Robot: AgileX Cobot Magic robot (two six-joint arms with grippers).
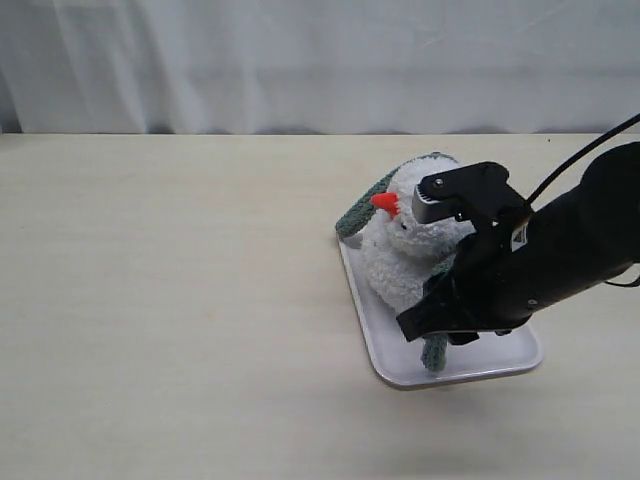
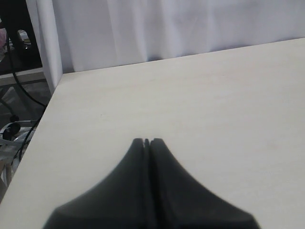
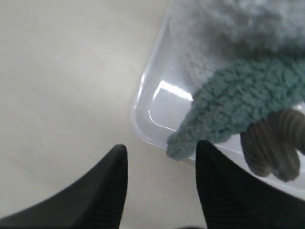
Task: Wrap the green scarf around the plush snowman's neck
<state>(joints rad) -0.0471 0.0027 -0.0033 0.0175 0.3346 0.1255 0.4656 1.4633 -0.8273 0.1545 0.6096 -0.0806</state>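
The plush snowman (image 1: 395,262) lies on a white tray (image 1: 500,357), its orange nose (image 1: 384,202) pointing left. The green scarf (image 1: 356,215) runs behind its head and round the neck; one end (image 1: 435,352) hangs down over the tray's front part. My right gripper (image 1: 440,328) hovers over that end, open and holding nothing. In the right wrist view the scarf end (image 3: 228,109) lies over the tray rim (image 3: 143,98), beside a brown twig arm (image 3: 271,143), its tip just off one fingertip (image 3: 206,148) of the right gripper (image 3: 162,145). My left gripper (image 2: 147,141) is shut over bare table, far away.
The right arm (image 1: 570,240) covers the snowman's right side and part of the tray. A pale wooden table (image 1: 170,300) stretches left of the tray. A white curtain (image 1: 300,60) hangs behind. The left wrist view shows the table's edge (image 2: 45,114) with cables beyond it.
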